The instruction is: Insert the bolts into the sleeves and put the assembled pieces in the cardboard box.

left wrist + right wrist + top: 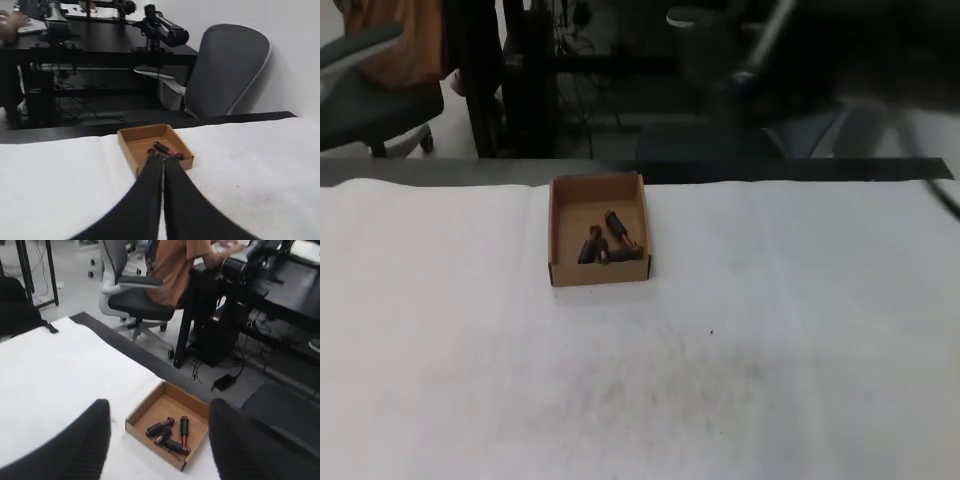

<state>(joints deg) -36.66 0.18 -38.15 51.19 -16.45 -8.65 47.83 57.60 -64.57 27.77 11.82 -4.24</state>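
The assembled pieces (169, 434) lie in the cardboard box (147, 439), just ahead of the left claw (162, 159) (fingers pressed together) and the right claw (159, 404), fingers apart. I judge the placing step done, so the next move calls only for staying away from the box.

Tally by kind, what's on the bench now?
cardboard box: 1
bolt-sleeve pieces, all inside the box: 4
Total: 5
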